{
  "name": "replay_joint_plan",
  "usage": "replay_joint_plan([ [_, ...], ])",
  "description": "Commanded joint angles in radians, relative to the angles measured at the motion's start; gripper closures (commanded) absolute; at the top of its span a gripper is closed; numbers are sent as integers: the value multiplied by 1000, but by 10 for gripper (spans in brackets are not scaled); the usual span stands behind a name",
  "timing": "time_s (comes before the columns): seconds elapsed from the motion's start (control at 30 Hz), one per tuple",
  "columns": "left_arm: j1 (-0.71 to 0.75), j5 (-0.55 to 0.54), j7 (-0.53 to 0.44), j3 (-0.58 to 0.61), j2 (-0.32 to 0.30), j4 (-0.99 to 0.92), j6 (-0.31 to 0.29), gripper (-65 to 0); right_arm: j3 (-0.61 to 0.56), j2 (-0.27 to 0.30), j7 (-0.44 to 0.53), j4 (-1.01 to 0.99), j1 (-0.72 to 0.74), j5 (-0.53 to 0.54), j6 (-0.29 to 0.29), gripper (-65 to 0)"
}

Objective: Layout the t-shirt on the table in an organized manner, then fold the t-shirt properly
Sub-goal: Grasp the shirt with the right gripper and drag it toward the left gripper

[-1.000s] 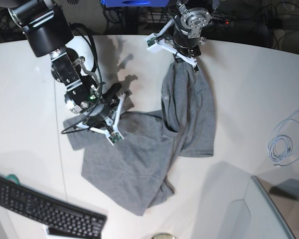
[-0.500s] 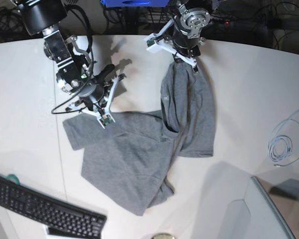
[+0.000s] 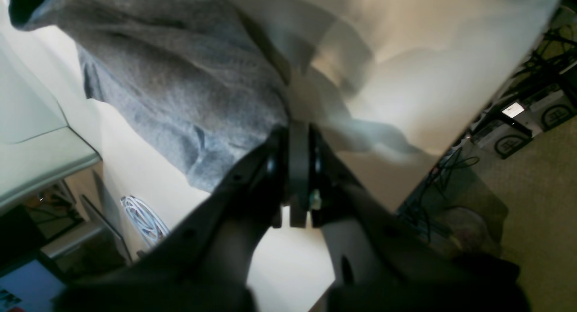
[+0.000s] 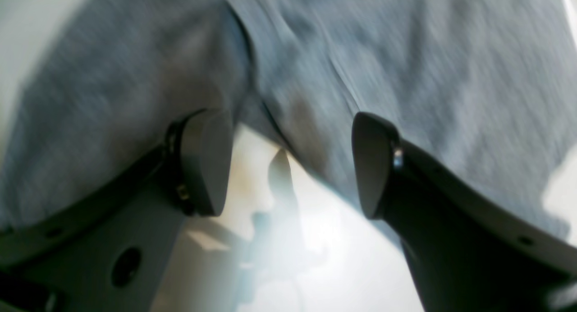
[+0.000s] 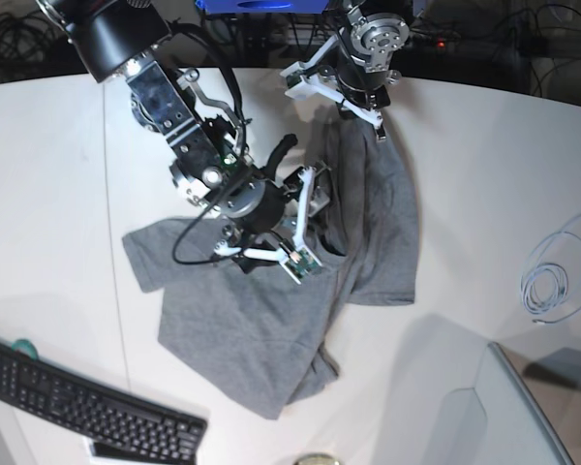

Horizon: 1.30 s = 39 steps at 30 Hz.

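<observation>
The grey t-shirt [image 5: 261,320] lies crumpled on the white table [image 5: 58,194], with one part stretched up toward the far edge. My left gripper [image 5: 360,114] is at that far edge, shut on the shirt's upper edge. In the left wrist view its fingers [image 3: 276,163] pinch a thin strip, and the t-shirt [image 3: 180,91] hangs off it. My right gripper [image 5: 298,167] hovers over the shirt's middle, near the fold. In the right wrist view the right gripper [image 4: 288,167] is open with nothing between its fingers, the t-shirt [image 4: 360,55] just ahead and bare table [image 4: 315,258] below.
A black keyboard [image 5: 87,407] sits at the front left, with a small teal object [image 5: 19,346] beside it. A coiled pale cable [image 5: 547,286] lies at the right. A grey tray-like object [image 5: 494,417] fills the front right corner. The table's curved far edge runs behind the left arm.
My right arm swung from the shirt's left sleeve across to the shirt's middle and its jaws now stand open. The sleeve lies flat on the table. The left gripper kept its hold.
</observation>
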Motion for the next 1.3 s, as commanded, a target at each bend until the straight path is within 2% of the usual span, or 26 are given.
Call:
replay_joint_plan([
  [0.0,3,6,-3,6,2,13,13,0,-6,-22,22,-10,35,1,-4,-396],
  [0.17,5,7,-3,9,7,13,13,0,-14,-108,24,-154,109,1,-4,-396],
  [0.43,8,7,-3,9,7,13,13,0,-14,-139,31,-258,181,2,-4,-396],
  [0.5,17,7,-3,9,7,16,13,0,-14,-139,79,-301,196,2,-4,-380],
  [0.57,18,7,-3,9,7,18,13,0,-14,-139,119,-340,204,2,-4,-318],
  [0.7,18,7,-3,8,4,15,13,0,-14,-139,128,-358,207,2,-4,-89],
  [0.83,18,7,-3,1,4,15,13,0,-14,-139,122,-355,204,2,-4,-12],
  [0.97,17,7,-3,-2,4,16,13,0,-6,-131,65,-294,169,2,-4,0],
  [1.13,17,7,-3,-2,2,21,13,0,0,-44,-7,-57,63,1,-5,-3],
  [1.27,15,7,-3,-2,2,21,13,0,129,-7,-81,82,-54,-1,-5,-3],
])
